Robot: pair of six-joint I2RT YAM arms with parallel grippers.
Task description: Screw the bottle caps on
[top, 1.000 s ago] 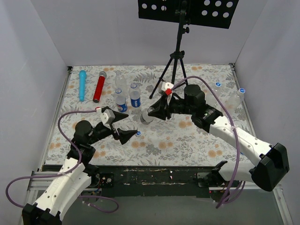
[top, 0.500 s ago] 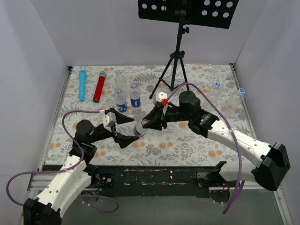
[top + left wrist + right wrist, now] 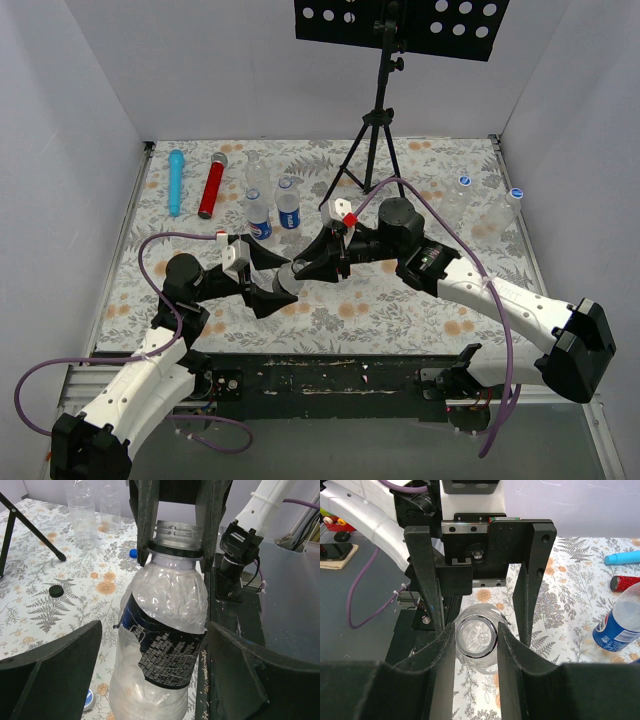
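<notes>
The left gripper has its jaws wide apart, one on each side of a clear plastic bottle with a dark label. The right gripper has its jaws clamped on the bottle's bare neck. A small black round plastic cap and a small blue round plastic cap lie on the flowery counter with open room around them.

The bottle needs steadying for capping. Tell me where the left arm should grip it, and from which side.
Probably the bottle at its labelled midbody, from the left: the right end effector clamps the neck from the other side, and the open left end effector straddles the wider body.
</notes>
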